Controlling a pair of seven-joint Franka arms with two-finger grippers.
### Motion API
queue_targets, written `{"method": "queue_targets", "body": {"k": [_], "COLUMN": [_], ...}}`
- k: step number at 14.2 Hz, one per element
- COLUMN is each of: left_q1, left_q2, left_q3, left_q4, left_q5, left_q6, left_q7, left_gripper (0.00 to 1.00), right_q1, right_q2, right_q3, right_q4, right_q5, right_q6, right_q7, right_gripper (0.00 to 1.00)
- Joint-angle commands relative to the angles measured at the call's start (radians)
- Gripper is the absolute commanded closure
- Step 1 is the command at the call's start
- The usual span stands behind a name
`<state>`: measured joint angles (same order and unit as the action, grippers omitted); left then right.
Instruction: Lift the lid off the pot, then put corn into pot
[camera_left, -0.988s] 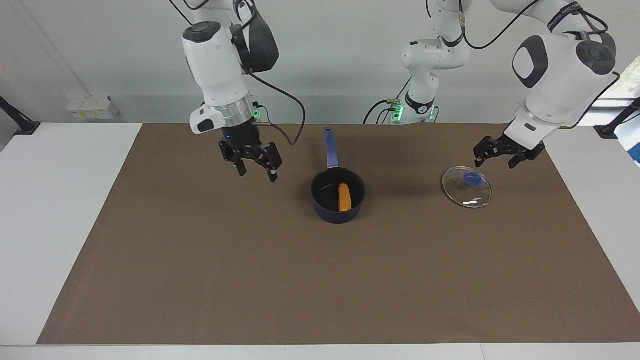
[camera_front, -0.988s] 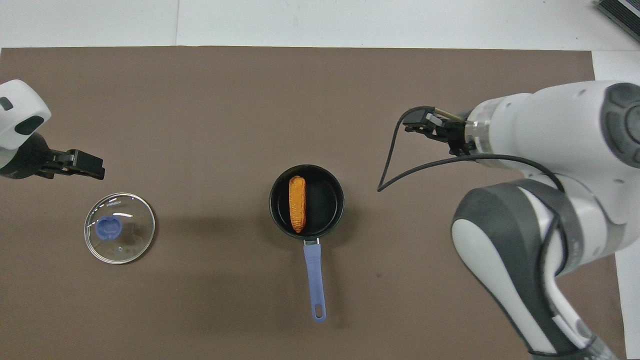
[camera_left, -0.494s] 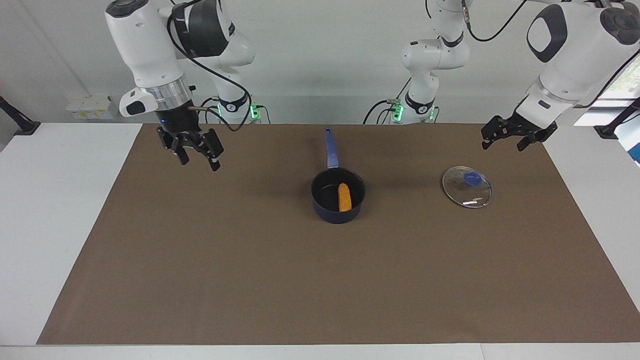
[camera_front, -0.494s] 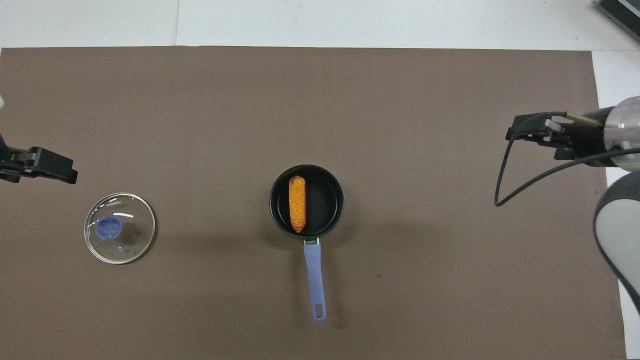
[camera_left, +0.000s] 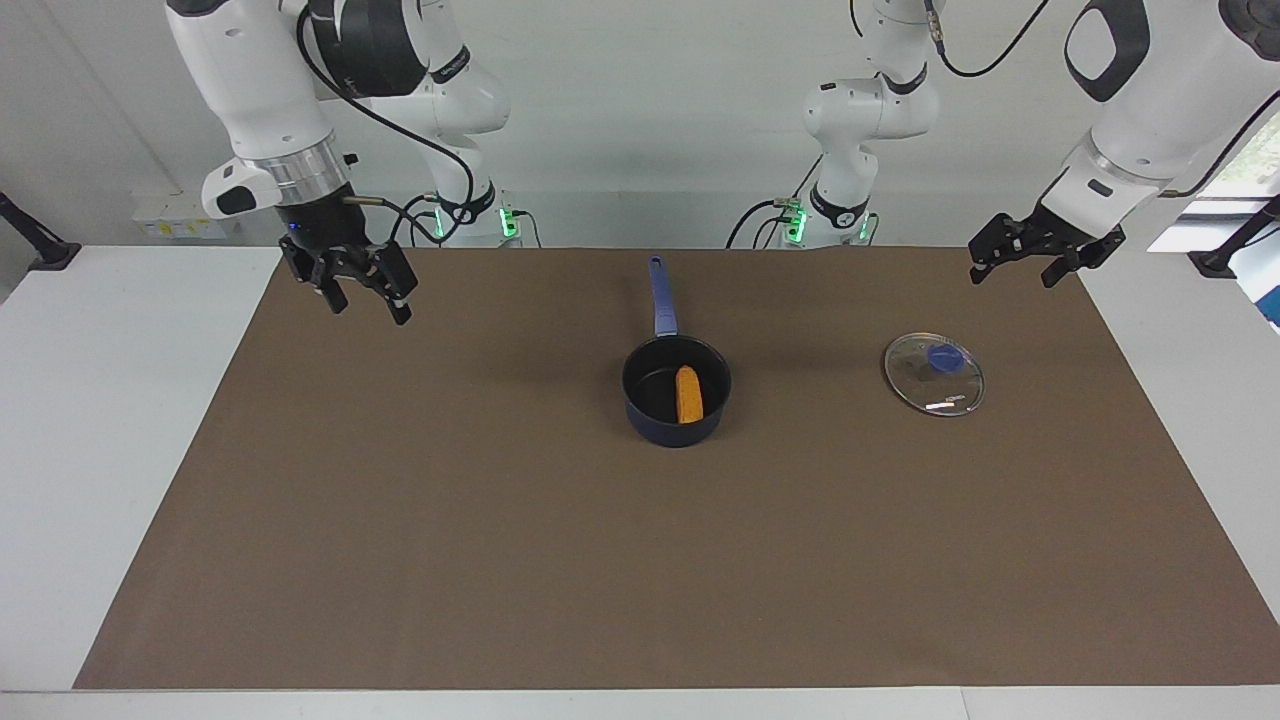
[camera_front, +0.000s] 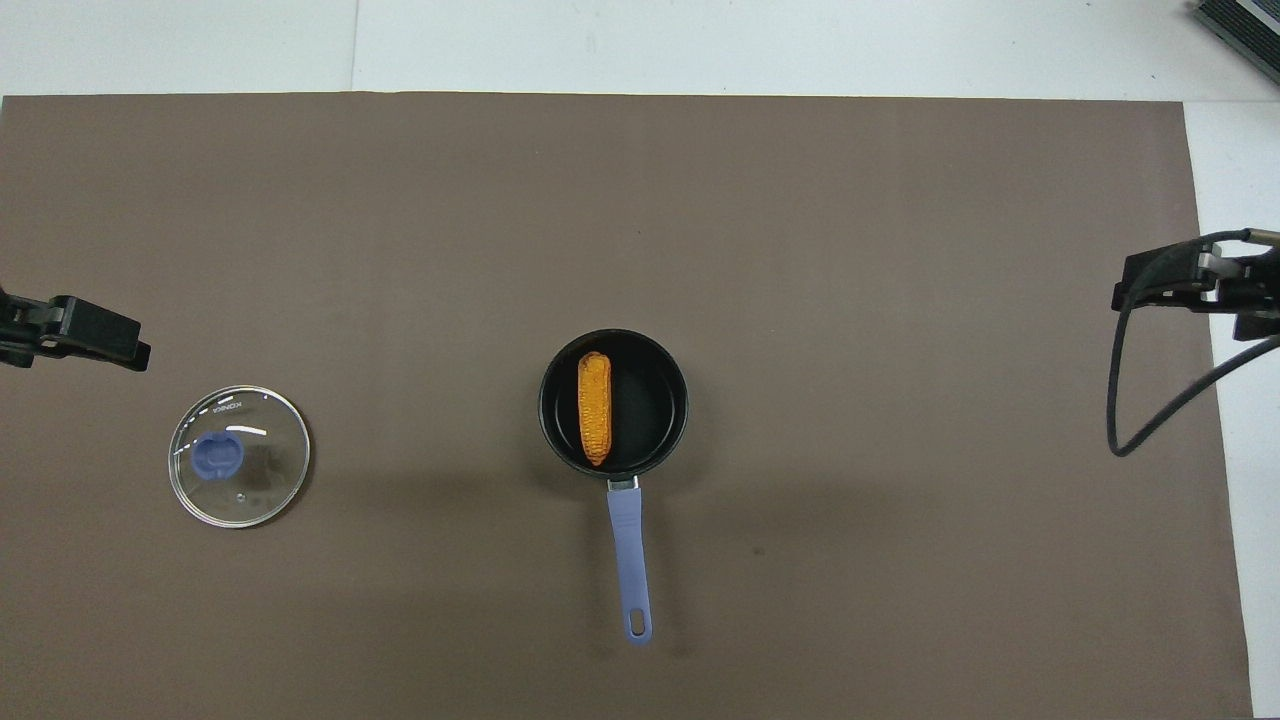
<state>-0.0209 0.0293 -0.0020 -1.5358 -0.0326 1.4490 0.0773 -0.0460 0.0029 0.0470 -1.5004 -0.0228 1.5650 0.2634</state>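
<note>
Corn (camera_left: 689, 395) in pot (camera_left: 676, 391), mid-mat (camera_left: 640, 560). Lid (camera_left: 934, 374) flat toward left arm's end. Left gripper (camera_left: 1010, 268) and right gripper (camera_left: 365, 301): raised over mat edges, spread, empty.

We see bright, even light; soft shadows beside pot (camera_front: 613, 402); small glare streaks on lid (camera_front: 239, 456); focus sharp.
</note>
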Motion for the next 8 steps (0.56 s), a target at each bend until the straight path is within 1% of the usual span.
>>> {"method": "queue_targets", "body": {"k": [1, 3, 5, 8], "left_q1": [-0.007, -0.008, 0.004, 0.009], "left_q2": [0.012, 0.001, -0.015, -0.016], "left_q3": [0.008, 0.001, 0.004, 0.011], "left_q4": [0.032, 0.039, 0.017, 0.017], "left_q5": [0.002, 0.002, -0.001, -0.001], "left_q6": [-0.047, -0.035, -0.042, -0.038], "left_q7": [0.010, 0.007, 0.001, 0.002], "left_gripper": [0.00, 0.00, 0.00, 0.00], "right_q1": [-0.006, -0.002, -0.009, -0.009], "right_q2": [0.072, 0.068, 0.059, 0.042], "right_q3": [0.013, 0.013, 0.013, 0.013], "right_q4": [0.097, 0.094, 0.082, 0.052], "right_q5": [-0.019, -0.025, -0.029, -0.028], "right_q6": [-0.039, -0.040, -0.049, -0.048], "right_q7": [-0.026, -0.027, -0.027, -0.047], "right_gripper": [0.00, 0.00, 0.00, 0.00]}}
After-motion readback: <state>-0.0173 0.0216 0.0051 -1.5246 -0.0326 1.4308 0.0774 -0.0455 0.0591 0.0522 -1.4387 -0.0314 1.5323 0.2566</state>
